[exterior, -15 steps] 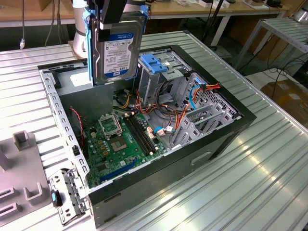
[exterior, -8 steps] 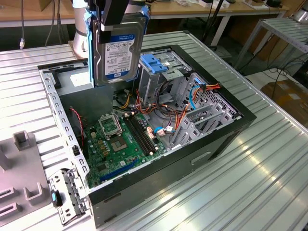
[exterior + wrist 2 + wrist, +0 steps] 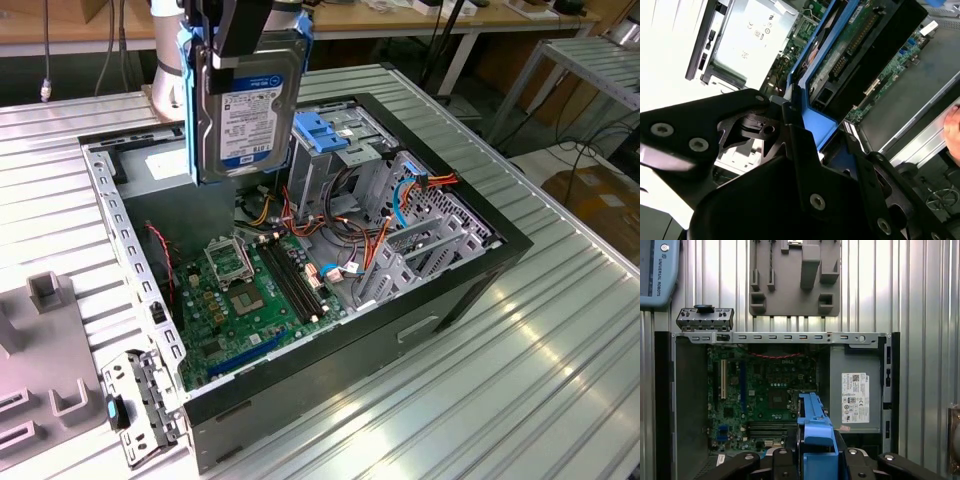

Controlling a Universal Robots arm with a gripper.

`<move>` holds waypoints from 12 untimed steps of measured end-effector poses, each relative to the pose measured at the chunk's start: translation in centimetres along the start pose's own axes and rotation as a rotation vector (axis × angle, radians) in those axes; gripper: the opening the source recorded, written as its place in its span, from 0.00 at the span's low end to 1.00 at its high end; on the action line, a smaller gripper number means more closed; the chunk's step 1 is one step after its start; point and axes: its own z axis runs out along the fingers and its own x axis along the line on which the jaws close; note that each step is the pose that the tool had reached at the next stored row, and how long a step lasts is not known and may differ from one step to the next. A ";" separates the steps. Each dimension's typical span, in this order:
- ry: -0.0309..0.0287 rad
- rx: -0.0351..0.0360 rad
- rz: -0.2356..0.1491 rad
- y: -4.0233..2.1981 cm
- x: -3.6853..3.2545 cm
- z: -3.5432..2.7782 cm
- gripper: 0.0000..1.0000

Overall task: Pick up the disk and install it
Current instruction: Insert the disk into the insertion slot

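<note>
Flat silver metal disk (image 3: 245, 115) with a white-and-blue label and bright blue plastic carrier rails hangs upright in the air over the open case, clear of everything inside. Its label faces the exterior camera. The black gripper (image 3: 238, 50) is clamped narrow on the disk's top edge, one finger on each face, and holds it. In the first wrist view the disk (image 3: 815, 437) shows edge-on as a blue rail between the black fingers (image 3: 782, 462). In the second wrist view its blue rail (image 3: 812, 117) and underside circuit board run out from the gripper (image 3: 807, 135).

Below sits the black desktop computer case (image 3: 470, 290), lying on its side with the cover off. The green motherboard (image 3: 235, 300) lies on its floor. A blue plastic bracket (image 3: 322, 130) on top of the grey metal drive cage (image 3: 330, 175) is just to the disk's exterior-view right; contact cannot be told. The grey power-supply box with a white sticker (image 3: 855, 395) sits in a case corner. The case rests on a ribbed silver aluminium table (image 3: 500, 400). A grey plastic holder block (image 3: 795, 275) lies on the table beside the case.
</note>
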 end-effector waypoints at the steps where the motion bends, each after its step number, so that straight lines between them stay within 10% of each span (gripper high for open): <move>1: 0.0000 0.0000 0.000 0.00 0.06 0.00 0.37; 12: 0.0000 0.0000 0.000 -0.01 1.36 0.04 0.37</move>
